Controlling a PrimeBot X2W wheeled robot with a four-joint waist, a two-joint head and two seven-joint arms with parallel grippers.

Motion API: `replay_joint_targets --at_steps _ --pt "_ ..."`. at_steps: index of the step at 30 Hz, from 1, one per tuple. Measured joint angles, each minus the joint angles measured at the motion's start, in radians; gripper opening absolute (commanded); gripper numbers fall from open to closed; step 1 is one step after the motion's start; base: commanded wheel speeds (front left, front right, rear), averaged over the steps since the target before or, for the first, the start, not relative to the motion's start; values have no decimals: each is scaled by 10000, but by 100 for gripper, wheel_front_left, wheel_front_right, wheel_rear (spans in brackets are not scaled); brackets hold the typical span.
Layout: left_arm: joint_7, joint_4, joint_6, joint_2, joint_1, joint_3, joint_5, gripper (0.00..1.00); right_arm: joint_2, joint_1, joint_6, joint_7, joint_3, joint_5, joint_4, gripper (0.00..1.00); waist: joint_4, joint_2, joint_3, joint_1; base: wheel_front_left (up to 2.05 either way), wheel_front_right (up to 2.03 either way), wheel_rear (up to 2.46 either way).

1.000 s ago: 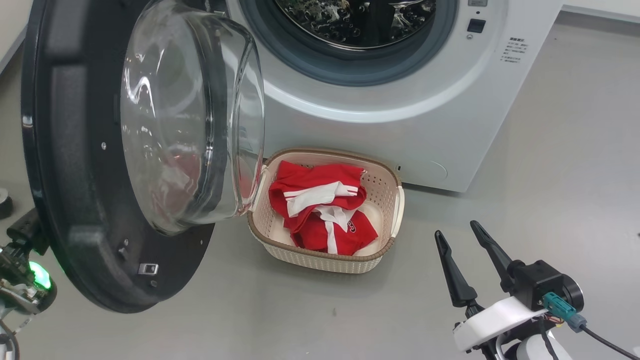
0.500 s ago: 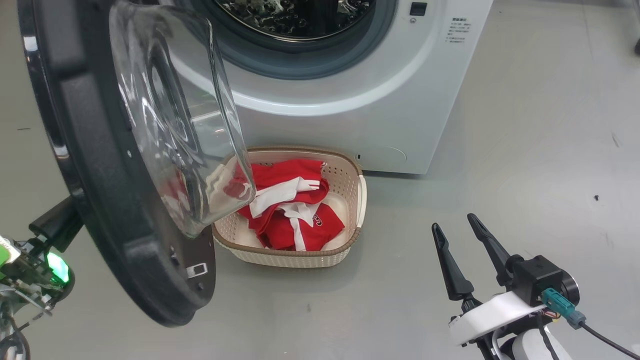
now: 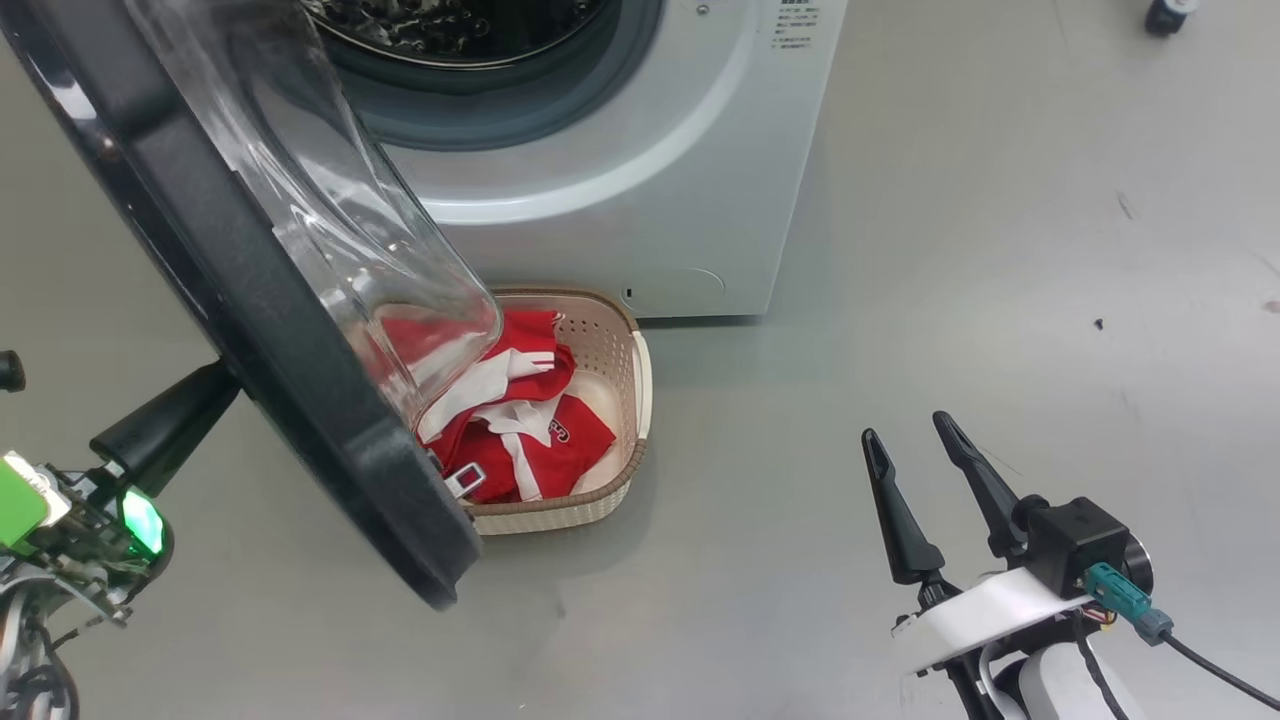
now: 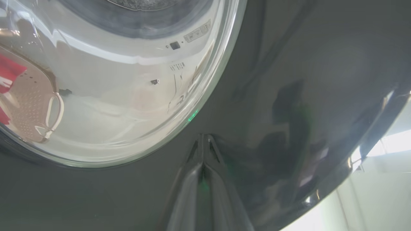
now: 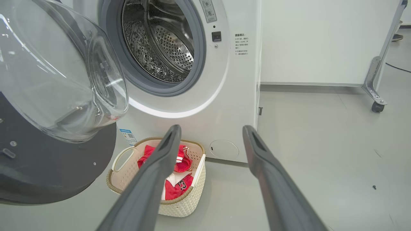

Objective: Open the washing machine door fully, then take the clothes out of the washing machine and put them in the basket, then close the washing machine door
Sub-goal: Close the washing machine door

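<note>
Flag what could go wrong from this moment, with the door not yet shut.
1. The left gripper, shut, meets the glossy face of the washing machine door with its tips alone; they might slide off in a push.
2. The basket, with the clothes in it, stands close by the door's lower rim; the rim may clip it on the swing.

Red clothes with white stripes, perhaps a white "23", lie in the cream, brown-rimmed basket beside the white washing machine.
</note>
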Motion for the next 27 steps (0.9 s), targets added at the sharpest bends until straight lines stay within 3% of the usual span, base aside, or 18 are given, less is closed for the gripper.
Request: replay_joint_targets --at_steps 10,27 --pt "-84 -272 355 -12 -133 -102 100 0 23 -206 0 -67 27 94 10 100 -776 0 296 0 0 0 0" --pt "-372 -639 1229 4 -1710 -130 176 0 92 -876 -2 -125 104 297 -8 100 -2075 0 1396 0 0 0 0"
